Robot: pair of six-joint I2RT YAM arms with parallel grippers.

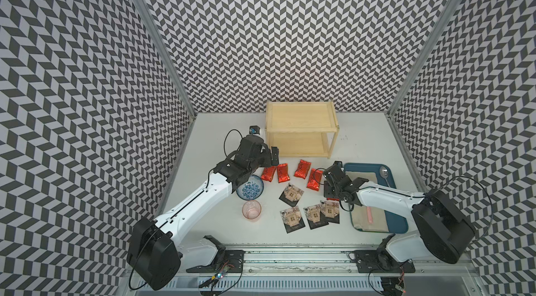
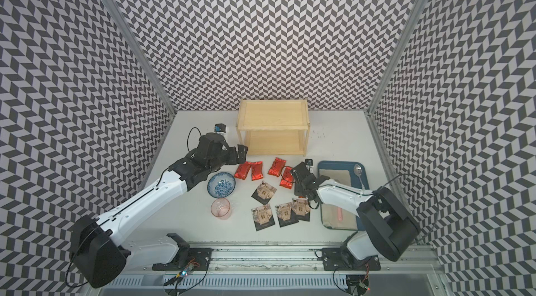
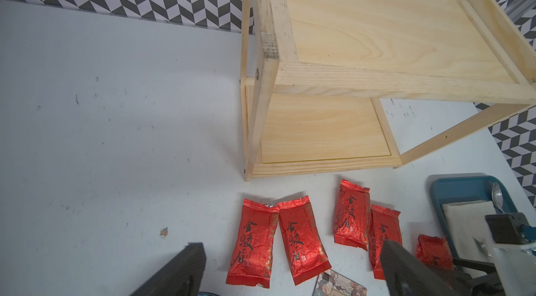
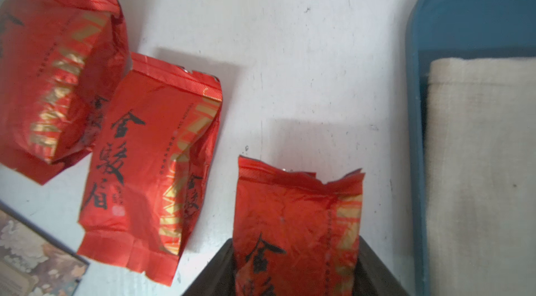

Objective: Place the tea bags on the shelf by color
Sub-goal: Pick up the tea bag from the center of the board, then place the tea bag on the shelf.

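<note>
Your right gripper [image 4: 294,251] clasps 1 red tea bag [image 4: 295,210]; left gripper [image 3: 293,246] gapes empty. Squeeze gently before you lift.

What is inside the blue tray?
A beige cloth, a metal spoon and a small pink thing lie in the blue tray. The right arm covers the tray's middle, so anything there is hidden.

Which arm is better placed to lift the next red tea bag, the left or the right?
Right: the right pincer has a red tea bag between its jaws. The left pincer hangs open above the table, holding nothing.
</note>
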